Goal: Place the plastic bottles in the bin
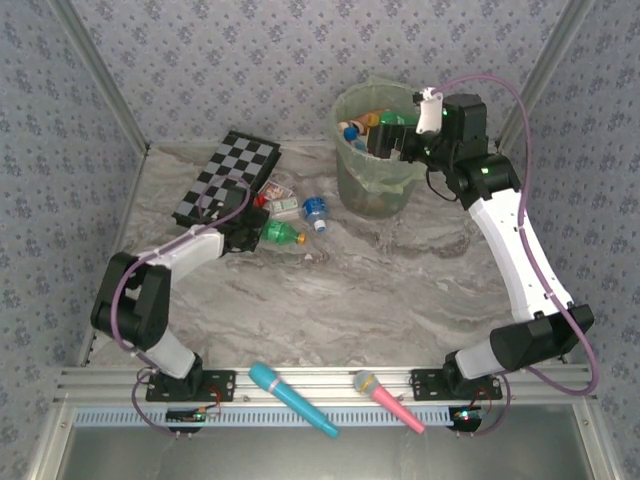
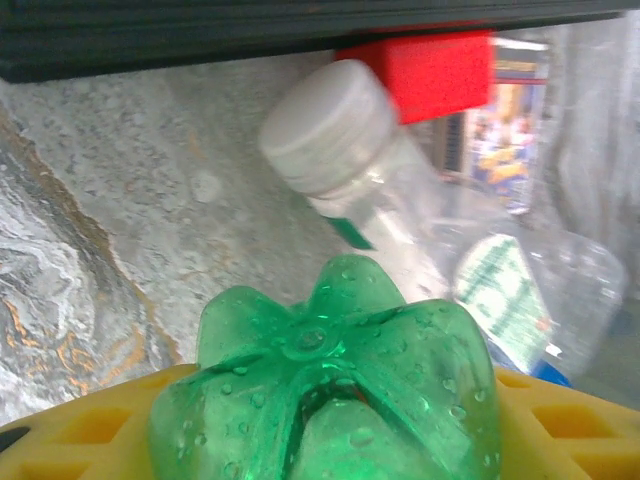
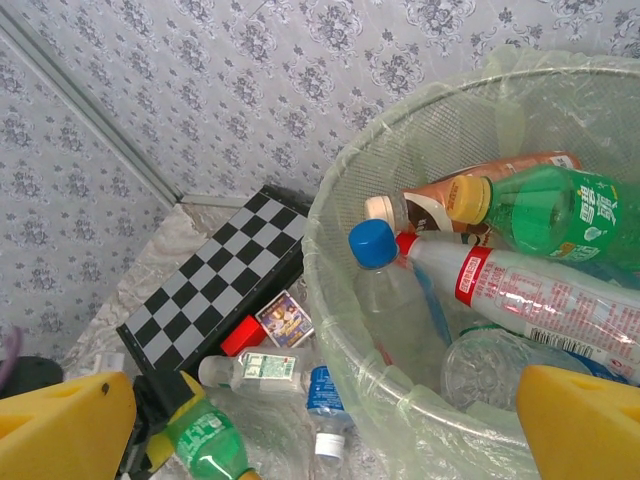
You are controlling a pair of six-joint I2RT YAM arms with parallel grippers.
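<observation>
The bin (image 1: 372, 192) is holding several plastic bottles (image 3: 520, 285), three waiting beside it; left end effector (image 1: 248, 228) straddling green bottle (image 2: 322, 385), grip unclear; right end effector (image 3: 320, 425) spread.

Glossy green plastic bottle (image 2: 320, 400), matt marbled table (image 2: 100, 200)

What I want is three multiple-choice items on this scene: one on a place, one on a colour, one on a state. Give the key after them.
1. Where does the folded black-and-white chequered board lie on the marbled table?
A) near edge
B) far left
C) middle right

2. What colour is the cap of the clear plastic bottle in the left wrist view?
A) blue
B) red
C) white

3. How is the right pincer above the pale green translucent round bin?
A) wide open, empty
B) shut on a bottle
C) shut on nothing

Key: B, it sits by the left wall; C, its screw cap is white; A, its yellow fingers stand far apart.
</observation>
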